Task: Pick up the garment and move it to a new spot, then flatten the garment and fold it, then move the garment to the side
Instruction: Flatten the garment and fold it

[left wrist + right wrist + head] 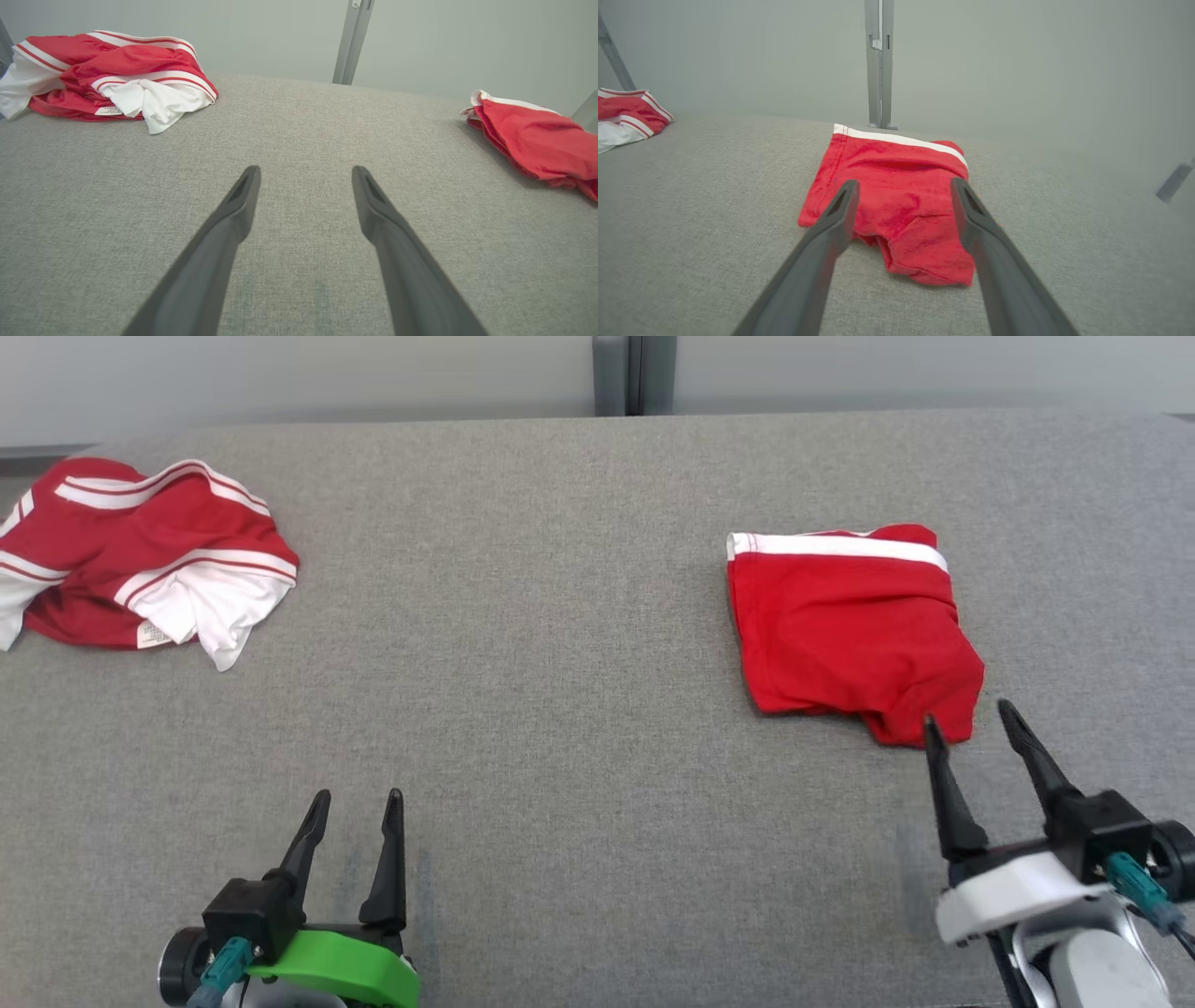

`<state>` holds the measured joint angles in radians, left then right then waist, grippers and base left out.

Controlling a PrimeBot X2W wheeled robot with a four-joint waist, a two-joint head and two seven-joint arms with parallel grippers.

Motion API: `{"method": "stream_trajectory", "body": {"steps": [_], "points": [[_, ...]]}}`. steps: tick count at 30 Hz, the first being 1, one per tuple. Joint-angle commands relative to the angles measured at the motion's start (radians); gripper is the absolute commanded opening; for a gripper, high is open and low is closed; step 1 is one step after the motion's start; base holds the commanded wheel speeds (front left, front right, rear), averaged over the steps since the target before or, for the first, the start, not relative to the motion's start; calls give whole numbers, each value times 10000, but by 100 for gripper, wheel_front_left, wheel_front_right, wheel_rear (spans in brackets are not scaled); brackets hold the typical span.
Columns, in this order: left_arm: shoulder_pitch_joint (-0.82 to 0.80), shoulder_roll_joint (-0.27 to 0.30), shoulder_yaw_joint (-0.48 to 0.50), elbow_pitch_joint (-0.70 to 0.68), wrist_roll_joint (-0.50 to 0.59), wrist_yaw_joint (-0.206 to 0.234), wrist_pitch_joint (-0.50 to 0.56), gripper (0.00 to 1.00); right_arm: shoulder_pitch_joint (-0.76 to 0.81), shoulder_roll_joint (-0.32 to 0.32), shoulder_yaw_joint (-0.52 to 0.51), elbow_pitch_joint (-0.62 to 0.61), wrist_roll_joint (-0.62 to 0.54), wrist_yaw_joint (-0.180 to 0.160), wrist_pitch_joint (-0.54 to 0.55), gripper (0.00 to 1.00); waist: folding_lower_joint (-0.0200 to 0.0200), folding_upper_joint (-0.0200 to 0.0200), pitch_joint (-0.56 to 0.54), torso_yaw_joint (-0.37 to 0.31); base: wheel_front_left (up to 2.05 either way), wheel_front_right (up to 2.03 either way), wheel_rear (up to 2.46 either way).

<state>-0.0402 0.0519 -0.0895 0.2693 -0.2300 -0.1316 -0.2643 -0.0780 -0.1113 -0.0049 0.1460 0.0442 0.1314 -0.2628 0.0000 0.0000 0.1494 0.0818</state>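
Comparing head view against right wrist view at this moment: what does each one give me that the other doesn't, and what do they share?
Head view adds: the left gripper, fingers apart over the bare grey surface, and most of the crumpled red-and-white garment, label included.
Right wrist view adds: a slanted grey bar at far right, and the foot of the upright post.
Both share: the folded red garment, white band on its far side, and the right gripper, open at that garment's near edge and holding nothing.
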Motion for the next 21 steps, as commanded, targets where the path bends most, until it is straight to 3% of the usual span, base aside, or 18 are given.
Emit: {"method": "stream_trajectory", "body": {"steps": [1,8,21], "points": [[162,10,87,44,151,18,1,100,289,-27,-175,-78,-136,-14,-29,100,0,0,-299,-135,0,0,0],[541,12,715,16,651,18,0,100,1676,72,-1324,-208,-446,-14,-28,100,0,0,-776,-269,0,0,0],[1260,2,1542,-253,975,18,0,100,1769,77,-1077,100,-279,-14,-28,100,0,0,-1011,-507,0,0,0]]}}
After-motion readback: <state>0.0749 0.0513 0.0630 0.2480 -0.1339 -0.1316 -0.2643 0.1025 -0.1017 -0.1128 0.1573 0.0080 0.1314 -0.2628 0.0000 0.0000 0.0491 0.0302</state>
